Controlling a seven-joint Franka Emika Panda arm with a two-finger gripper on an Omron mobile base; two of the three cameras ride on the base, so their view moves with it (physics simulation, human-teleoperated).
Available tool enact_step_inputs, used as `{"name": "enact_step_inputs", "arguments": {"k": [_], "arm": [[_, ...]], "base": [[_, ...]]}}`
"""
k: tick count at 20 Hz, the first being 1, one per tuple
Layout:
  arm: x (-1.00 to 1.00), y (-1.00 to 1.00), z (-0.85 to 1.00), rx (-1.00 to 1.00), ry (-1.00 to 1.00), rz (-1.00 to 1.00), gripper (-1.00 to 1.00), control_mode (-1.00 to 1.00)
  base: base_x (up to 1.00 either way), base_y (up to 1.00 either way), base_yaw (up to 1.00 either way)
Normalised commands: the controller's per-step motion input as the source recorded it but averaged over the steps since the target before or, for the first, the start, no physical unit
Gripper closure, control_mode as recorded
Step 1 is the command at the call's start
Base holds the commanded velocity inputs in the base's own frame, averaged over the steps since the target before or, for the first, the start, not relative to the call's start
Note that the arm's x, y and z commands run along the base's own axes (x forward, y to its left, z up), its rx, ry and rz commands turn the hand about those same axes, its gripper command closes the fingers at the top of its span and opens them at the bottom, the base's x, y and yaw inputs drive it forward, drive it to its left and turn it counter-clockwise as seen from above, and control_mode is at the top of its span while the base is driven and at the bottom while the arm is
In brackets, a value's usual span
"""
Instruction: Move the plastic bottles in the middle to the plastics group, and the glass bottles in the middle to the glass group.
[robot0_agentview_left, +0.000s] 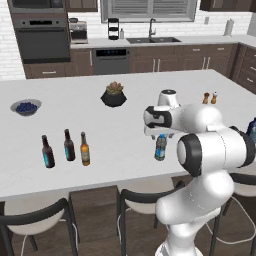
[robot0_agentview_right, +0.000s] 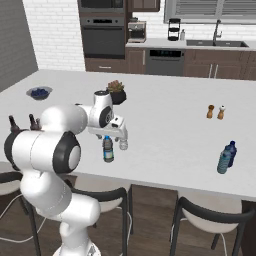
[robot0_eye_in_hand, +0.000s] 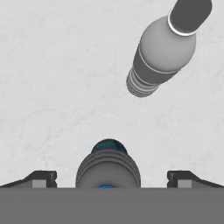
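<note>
My jaws (robot0_eye_in_hand: 109, 179) stand spread wide, one tip on either side of the blue-label bottle (robot0_agentview_left: 160, 146), which stands upright on the white table (robot0_agentview_left: 125, 120) near its front edge, directly under my hand. Nothing is pinched yet. The pale bottle (robot0_eye_in_hand: 164, 52) stands just beside it, apart from it. I judge both to be light, thin-walled plastic that will give under pressure and slide easily on the smooth top, so I would close on the ribbed body below the shoulder, not on the cap. The amber bottle (robot0_agentview_left: 85, 149) stands well to the left beside the two dark beer bottles (robot0_agentview_left: 57, 148); the plastics group (robot0_agentview_right: 226, 156) waits far right.
</note>
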Motion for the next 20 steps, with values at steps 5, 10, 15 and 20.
{"name": "enact_step_inputs", "arguments": {"k": [5, 10, 15, 20], "arm": [[-0.17, 0.0, 0.03, 0.0, -0.01, 0.0, -1.0, -1.0], [-0.03, 0.0, 0.01, 0.0, -0.03, 0.0, -1.0, -1.0], [0.01, 0.0, -0.1, 0.0, 0.0, 0.0, -1.0, -1.0], [0.03, 0.0, -0.1, 0.0, 0.0, 0.0, -1.0, -1.0]], "base": [[0.0, 0.0, 0.0], [0.0, 0.0, 0.0], [0.0, 0.0, 0.0], [0.0, 0.0, 0.0]]}}
